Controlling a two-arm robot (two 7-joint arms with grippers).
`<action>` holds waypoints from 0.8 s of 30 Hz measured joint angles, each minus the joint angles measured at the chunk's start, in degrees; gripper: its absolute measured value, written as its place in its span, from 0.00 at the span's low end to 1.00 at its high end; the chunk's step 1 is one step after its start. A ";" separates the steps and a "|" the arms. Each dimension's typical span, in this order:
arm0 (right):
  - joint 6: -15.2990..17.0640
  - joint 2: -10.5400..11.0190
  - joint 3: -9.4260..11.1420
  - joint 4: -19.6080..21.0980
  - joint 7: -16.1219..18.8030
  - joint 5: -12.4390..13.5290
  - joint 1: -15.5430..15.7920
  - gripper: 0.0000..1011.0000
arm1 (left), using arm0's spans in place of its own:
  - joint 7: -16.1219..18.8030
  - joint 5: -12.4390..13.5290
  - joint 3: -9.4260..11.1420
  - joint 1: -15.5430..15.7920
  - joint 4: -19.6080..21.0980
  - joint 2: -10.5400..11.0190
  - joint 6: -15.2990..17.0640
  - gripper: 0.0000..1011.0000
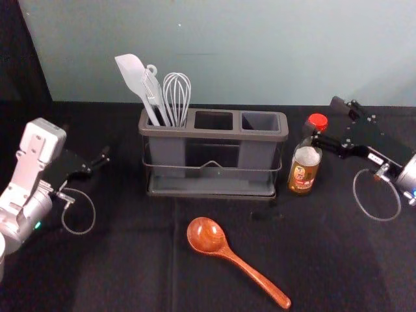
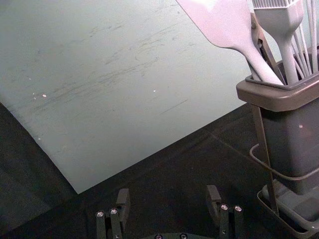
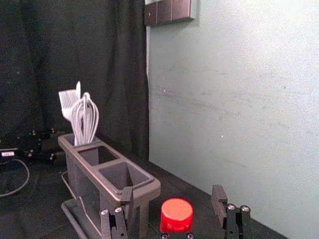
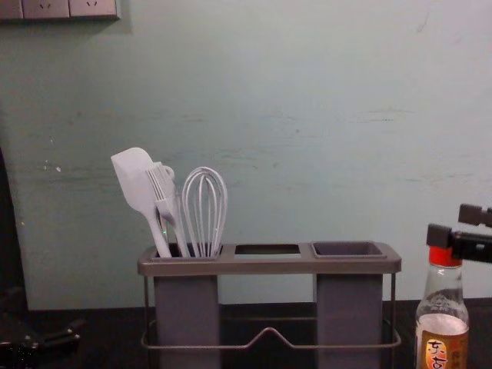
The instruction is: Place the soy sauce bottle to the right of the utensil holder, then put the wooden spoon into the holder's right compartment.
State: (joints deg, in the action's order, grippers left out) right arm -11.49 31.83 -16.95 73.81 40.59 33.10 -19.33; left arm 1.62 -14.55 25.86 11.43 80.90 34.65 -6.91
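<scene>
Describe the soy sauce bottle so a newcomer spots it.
On the dark cloth, find the grey utensil holder. Just to its right stands the soy sauce bottle, the right gripper open at its cap. Only it has a red cap and yellow label.

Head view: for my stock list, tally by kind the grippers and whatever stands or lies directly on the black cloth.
Utensil holder: 1
Soy sauce bottle: 1
Wooden spoon: 1
Grippers: 2 (left gripper, right gripper)
Total: 5
</scene>
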 joint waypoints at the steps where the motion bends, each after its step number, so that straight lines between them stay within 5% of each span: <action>1: -0.04 0.17 0.28 0.57 -0.10 0.19 0.26 0.99 | 0.00 0.00 0.00 0.00 0.00 0.00 0.00 0.99; 9: -0.08 1.77 1.92 5.21 -0.78 1.22 2.40 0.99 | 0.00 0.00 0.00 0.00 0.00 0.00 0.00 0.99; 16: 1.14 5.01 3.38 13.65 -1.53 1.71 6.21 0.99 | 0.00 0.00 0.00 0.00 0.00 0.00 0.00 0.99; 24: 7.42 8.11 0.82 22.52 -3.56 -0.70 8.17 0.99 | 0.00 0.01 0.00 0.00 0.00 0.00 0.00 0.99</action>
State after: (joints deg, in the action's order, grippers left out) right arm -4.07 39.94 -16.13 96.33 37.03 32.40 -11.16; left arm 1.62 -14.55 25.86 11.43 80.90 34.64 -6.91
